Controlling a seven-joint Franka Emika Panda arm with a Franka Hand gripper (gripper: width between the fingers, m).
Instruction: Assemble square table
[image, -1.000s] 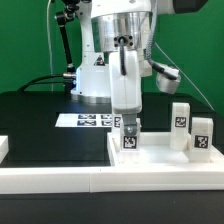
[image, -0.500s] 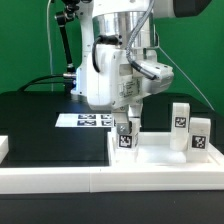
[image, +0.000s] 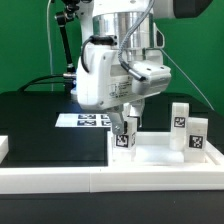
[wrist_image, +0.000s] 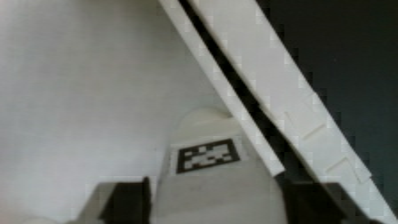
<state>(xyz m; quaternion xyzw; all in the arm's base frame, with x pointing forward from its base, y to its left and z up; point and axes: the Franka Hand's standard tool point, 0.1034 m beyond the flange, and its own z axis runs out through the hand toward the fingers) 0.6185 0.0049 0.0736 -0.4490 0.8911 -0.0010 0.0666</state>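
Straddling a tagged leg (image: 125, 136) with jaws slightly parted, not gripping, the gripper (image: 126, 124) is hovering; no readable writing, only checkered tags.

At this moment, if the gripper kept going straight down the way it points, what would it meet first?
The tagged leg standing upright on the square table top. The gripper straddles it, fingers on either side, so the palm would likely meet the leg's top first; depth is unclear.

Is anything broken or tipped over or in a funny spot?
Nothing looks broken or spilled. One leg stands upright on the table top between the gripper fingers. Two more legs stand upright on the exterior view's right. The marker board lies flat.
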